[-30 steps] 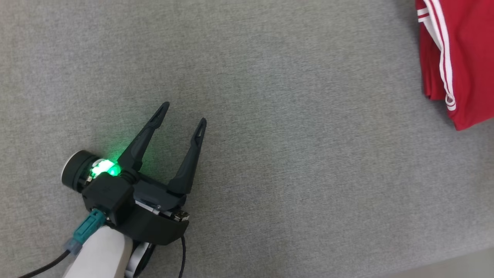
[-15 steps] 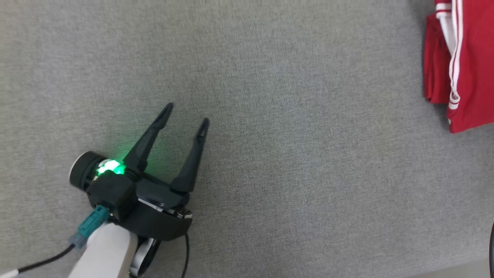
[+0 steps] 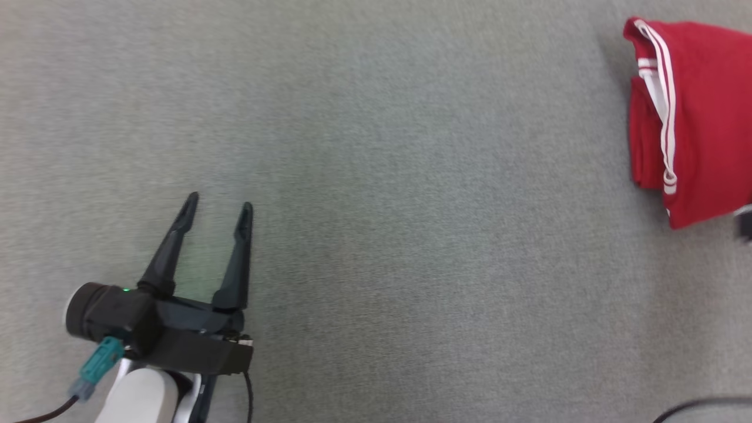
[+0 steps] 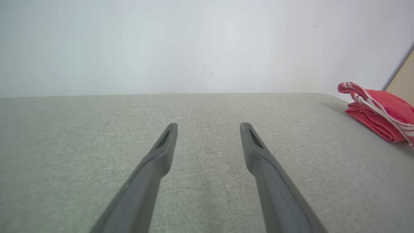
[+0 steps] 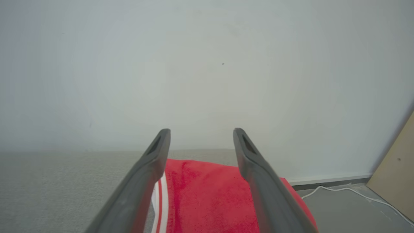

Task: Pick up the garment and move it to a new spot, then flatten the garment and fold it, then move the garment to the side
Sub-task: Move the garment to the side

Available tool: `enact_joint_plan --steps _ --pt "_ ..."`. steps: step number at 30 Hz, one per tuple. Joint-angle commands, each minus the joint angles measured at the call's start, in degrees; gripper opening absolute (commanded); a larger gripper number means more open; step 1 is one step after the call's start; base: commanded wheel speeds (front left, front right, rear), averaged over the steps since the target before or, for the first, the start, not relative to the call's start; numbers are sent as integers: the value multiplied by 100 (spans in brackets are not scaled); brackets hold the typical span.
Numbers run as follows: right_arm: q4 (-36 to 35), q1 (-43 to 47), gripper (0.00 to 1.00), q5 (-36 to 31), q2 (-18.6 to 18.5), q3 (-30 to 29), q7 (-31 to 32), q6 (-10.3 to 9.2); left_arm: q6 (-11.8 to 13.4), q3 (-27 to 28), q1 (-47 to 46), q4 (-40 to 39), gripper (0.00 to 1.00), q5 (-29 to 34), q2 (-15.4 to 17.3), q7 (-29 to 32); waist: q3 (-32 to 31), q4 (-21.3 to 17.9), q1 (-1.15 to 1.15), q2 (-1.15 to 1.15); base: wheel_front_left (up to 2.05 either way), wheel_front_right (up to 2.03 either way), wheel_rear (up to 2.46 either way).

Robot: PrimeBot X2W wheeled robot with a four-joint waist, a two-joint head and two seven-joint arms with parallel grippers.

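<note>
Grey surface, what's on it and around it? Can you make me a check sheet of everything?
Surface: grey fabric surface, flat, mostly bare.
Job's things: red garment with white stripes, folded, near the right edge.
Clutter: nothing seen.
End effectors: left end effector open, empty, over bare fabric; right end effector open, empty, just in front of the garment.
Cables: dark cable behind the left end effector; white cable on the floor.
Surroundings: pale wall; tan board leaning at the right.
</note>
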Motion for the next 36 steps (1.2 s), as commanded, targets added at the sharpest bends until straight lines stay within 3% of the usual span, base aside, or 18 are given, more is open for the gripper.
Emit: enact_joint_plan --steps 1,4,9,17,36 --pt "-363 303 100 -176 275 49 -9 -7 47 88 125 2 100 -66 52 -64 -286 279 0 0 0 0 0" --pt "-851 714 100 -386 733 172 55 -7 130 221 202 19 100 -136 74 -117 -426 401 0 0 0 0 0" --pt "-1274 1185 100 -613 1191 388 119 -7 191 363 314 27 100 -144 93 -166 -632 543 0 0 0 0 0" --pt "-1541 2184 100 -916 1916 655 199 -7 228 511 774 168 100 -216 119 -229 -1288 734 0 0 0 0 0" --pt "-2234 3694 100 -1376 2211 355 616 -7 157 249 1529 503 100 -253 128 -194 -2301 930 0 0 0 0 0"
